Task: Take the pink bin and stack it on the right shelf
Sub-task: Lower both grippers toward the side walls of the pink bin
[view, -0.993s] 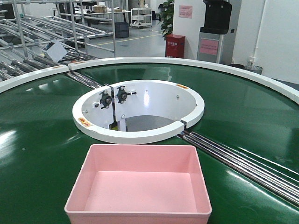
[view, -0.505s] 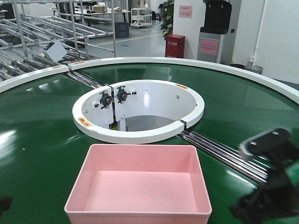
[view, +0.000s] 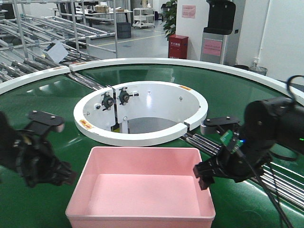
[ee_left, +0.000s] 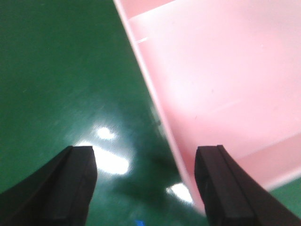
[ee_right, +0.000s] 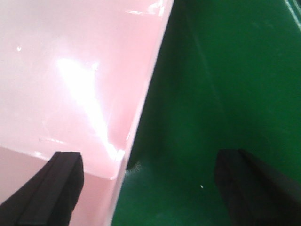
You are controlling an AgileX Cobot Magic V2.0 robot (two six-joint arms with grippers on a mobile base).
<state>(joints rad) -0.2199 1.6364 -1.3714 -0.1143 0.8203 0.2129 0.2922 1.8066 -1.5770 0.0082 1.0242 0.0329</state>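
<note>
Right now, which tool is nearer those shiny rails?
Right: the right tool hangs just beside the rails; the left tool is across the pink bin.

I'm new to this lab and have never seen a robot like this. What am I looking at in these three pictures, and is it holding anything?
It is a robot with two arms, each ending in a two-fingered claw. The wide picture looks forward from the robot's body. It shows a pink bin sitting on a green conveyor belt that curves round a white ring.

The other two pictures come from cameras on the wrists, looking down past the black fingers. The left claw is open, just outside the bin's left wall. The right claw is also open, with the bin's right edge between its fingers. Nothing is held yet.
</note>
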